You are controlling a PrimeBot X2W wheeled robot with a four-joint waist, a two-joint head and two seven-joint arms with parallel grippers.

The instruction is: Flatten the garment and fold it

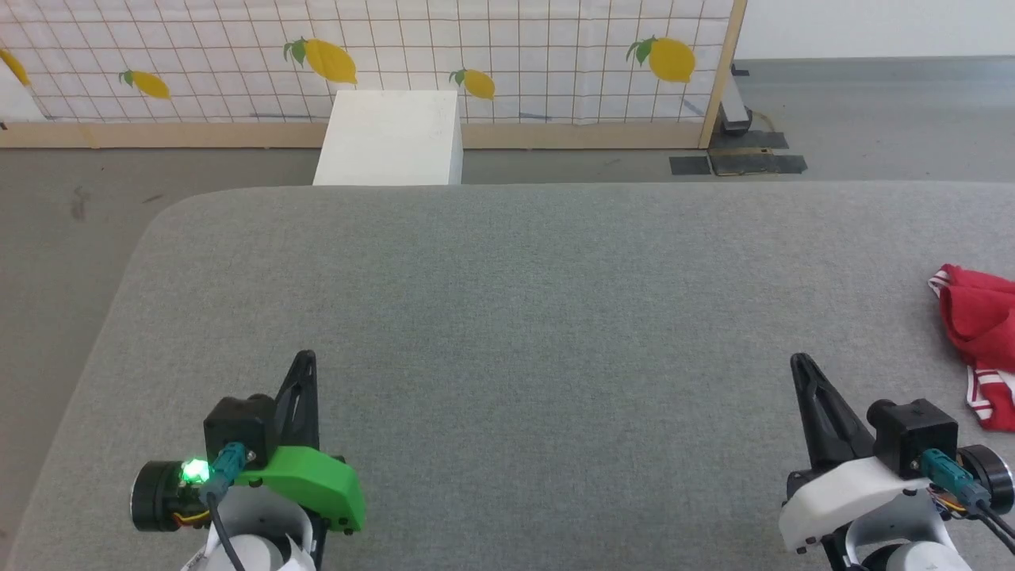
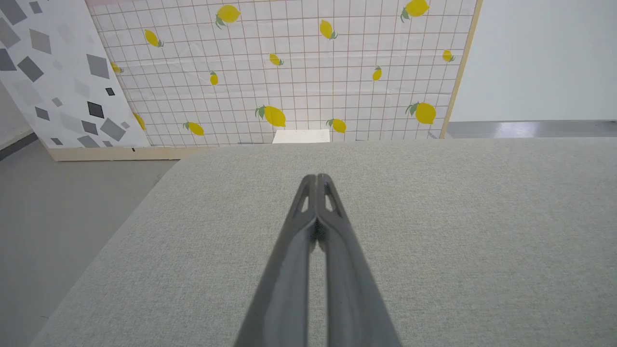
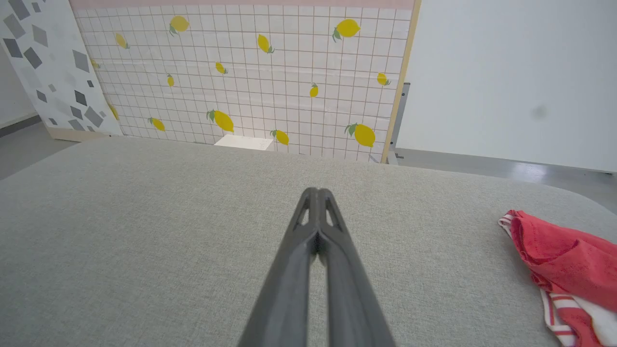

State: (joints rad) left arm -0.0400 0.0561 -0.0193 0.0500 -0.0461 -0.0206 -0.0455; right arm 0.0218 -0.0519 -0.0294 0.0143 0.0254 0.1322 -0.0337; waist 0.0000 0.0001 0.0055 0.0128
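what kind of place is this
Probably a staged robot test room, not a home: a propped-up lemon-print panel on bare grey floor, a grey padded table, and a crumpled red shirt.

Grey padded table [image 1: 507,277], crumpled garment [image 1: 979,317] at its right

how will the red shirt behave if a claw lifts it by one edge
Probably floppy: the shirt lies crumpled in soft folds, so it should drape, not hold shape. Likely light, being thin cloth. Pushed, it would probably bunch on the textured table rather than slide.
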